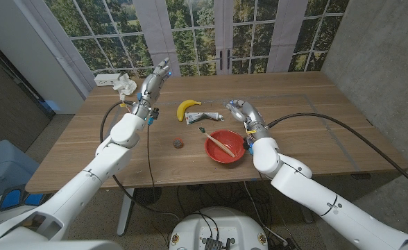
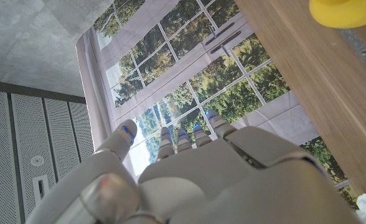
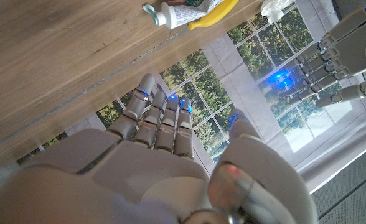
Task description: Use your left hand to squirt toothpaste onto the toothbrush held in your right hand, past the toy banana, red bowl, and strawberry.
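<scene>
Left hand [image 1: 155,78]: empty, fingers spread.
Right hand [image 1: 240,110]: empty, fingers apart.
Toothpaste tube [image 1: 202,117]: judged light, soft; grasp mid-body.

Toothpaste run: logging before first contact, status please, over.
Left robot hand open, raised off table. Right robot hand open, empty. Toothpaste tube on table beside banana. Toothbrush in red bowl, not held.

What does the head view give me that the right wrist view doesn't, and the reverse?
Head view adds: the red bowl with a toothbrush-like stick in it, and the strawberry. Right wrist view adds: the right hand close up, fingers extended, holding nothing. Shared: the banana, the toothpaste tube and the raised left hand.
</scene>
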`<state>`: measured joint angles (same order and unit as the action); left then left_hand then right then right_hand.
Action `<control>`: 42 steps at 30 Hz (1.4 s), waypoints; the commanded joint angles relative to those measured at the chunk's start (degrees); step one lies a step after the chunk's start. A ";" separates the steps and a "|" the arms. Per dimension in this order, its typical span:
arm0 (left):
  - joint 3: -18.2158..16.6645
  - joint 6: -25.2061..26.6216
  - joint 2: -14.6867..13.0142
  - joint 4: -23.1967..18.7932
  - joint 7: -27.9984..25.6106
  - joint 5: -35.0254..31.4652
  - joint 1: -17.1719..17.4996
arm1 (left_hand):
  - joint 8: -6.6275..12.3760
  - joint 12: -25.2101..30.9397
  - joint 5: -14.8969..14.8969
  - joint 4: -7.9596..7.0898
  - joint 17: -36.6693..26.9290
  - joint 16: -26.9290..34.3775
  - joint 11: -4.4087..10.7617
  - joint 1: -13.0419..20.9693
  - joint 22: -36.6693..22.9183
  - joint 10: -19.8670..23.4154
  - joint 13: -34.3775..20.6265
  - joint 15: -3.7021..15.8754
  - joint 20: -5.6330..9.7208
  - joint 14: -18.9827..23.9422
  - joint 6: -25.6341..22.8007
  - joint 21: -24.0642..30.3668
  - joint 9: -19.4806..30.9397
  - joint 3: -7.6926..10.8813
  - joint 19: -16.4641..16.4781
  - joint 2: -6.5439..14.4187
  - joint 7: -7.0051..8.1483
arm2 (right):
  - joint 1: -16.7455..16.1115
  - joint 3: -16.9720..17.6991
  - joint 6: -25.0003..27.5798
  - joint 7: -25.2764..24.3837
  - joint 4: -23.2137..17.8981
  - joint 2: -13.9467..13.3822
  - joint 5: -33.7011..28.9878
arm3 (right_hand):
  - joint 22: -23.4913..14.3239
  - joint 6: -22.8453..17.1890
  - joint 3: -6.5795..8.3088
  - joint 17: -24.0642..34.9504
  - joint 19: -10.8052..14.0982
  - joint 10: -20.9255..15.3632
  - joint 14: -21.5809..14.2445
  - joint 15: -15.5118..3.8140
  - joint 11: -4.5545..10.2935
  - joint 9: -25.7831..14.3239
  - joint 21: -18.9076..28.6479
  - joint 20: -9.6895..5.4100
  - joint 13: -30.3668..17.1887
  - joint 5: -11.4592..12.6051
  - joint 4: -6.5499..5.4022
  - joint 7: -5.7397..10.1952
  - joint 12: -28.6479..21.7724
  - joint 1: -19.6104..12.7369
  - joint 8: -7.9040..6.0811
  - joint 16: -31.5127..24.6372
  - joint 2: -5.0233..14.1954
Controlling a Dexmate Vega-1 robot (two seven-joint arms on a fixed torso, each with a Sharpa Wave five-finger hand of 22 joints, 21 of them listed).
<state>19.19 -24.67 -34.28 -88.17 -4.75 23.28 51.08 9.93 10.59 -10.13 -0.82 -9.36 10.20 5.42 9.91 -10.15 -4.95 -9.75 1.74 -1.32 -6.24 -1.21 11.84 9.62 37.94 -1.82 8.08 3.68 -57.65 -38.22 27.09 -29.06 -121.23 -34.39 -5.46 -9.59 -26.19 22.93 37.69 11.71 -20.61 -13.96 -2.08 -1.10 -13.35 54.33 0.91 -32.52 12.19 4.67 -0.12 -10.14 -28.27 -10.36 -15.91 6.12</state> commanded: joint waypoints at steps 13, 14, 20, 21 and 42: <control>1.03 3.95 -0.52 -0.87 0.58 0.60 -1.16 | -0.09 -0.10 0.19 0.62 -0.20 -0.23 -0.39 -0.63 -0.04 -0.86 -0.09 2.27 1.06 -0.85 0.78 -0.33 0.06 -0.20 0.10 0.93 0.03 | -0.89 7.75 -19.23 4.56 7.57 -0.94 6.91 | 0.16 3.98 1.42 -3.97 -3.62 3.75 4.23 -1.57 1.03 1.52 -4.23 -3.30 4.61 -1.05 -0.73 -0.47 -0.01 3.56 -0.10 3.54 3.43; 1.05 4.11 -0.50 -0.93 0.51 0.65 -1.17 | -0.08 -0.11 0.19 0.63 -0.21 -0.23 -0.35 -0.65 -0.04 -0.90 -0.08 2.28 1.07 -0.86 0.78 -0.35 0.06 -0.22 0.05 0.96 0.01 | -0.84 8.08 -20.23 5.04 8.12 -0.87 7.62 | 0.16 3.98 1.44 -4.06 -3.65 3.77 4.25 -1.62 1.01 1.57 -4.36 -3.34 4.78 -1.15 -0.98 -0.71 -0.05 3.85 -0.14 3.55 3.63; 1.13 4.75 -0.49 -1.12 0.47 0.99 -1.25 | -0.06 -0.12 0.17 0.66 -0.24 -0.22 -0.35 -0.81 -0.05 -1.00 -0.09 2.29 1.17 -0.99 0.86 -0.35 0.05 -0.33 0.07 1.12 -0.01 | -0.11 9.30 -25.62 7.44 11.40 -0.55 10.30 | 0.10 3.45 1.37 -4.56 -3.88 3.47 4.34 -1.68 1.03 1.79 -5.03 -3.65 5.77 -1.64 -2.74 -1.15 -0.34 5.75 -0.49 3.58 4.47; 1.12 4.74 -0.41 -1.09 0.45 1.13 -1.25 | -0.06 -0.12 0.16 0.67 -0.24 -0.22 -0.34 -0.83 -0.05 -1.03 -0.09 2.29 1.20 -1.01 0.89 -0.35 0.05 -0.34 0.06 1.14 0.00 | 0.08 9.43 -26.83 7.88 12.13 -0.54 10.58 | 0.09 3.43 1.35 -4.62 -3.94 3.36 4.36 -1.74 1.00 1.82 -5.12 -3.74 5.88 -1.67 -2.95 -1.14 -0.40 5.98 -0.50 3.59 4.52; 1.16 4.19 -0.26 0.96 3.65 4.58 -1.42 | -0.02 -0.15 0.07 0.83 -0.24 -0.19 -0.17 -1.13 -0.05 -1.37 -0.09 2.43 1.30 -1.17 1.12 -0.36 0.05 -0.49 0.09 1.50 -0.11 | 3.66 13.53 -43.71 14.25 26.68 5.66 23.16 | 0.20 2.49 0.73 -6.01 -2.26 2.18 3.74 -0.74 0.34 2.20 -6.22 -4.42 8.25 -1.79 -6.76 -2.70 -0.78 10.51 -0.84 3.45 3.90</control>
<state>20.33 -20.26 -34.57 -88.26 -2.63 26.27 49.91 9.93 10.59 -10.14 -0.37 -9.48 10.20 5.32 9.36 -10.16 -5.65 -9.73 1.83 -0.39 -6.77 -0.40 11.61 9.62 37.47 -1.30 7.85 3.48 -55.79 -26.60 -10.00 -16.66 -101.14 -31.84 12.60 -9.34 -23.45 23.56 31.70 8.69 -17.92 -9.82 -2.25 -0.61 -11.19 48.30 -2.15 -24.38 10.59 -1.54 -2.29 -10.63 -18.34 -10.62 -12.62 10.22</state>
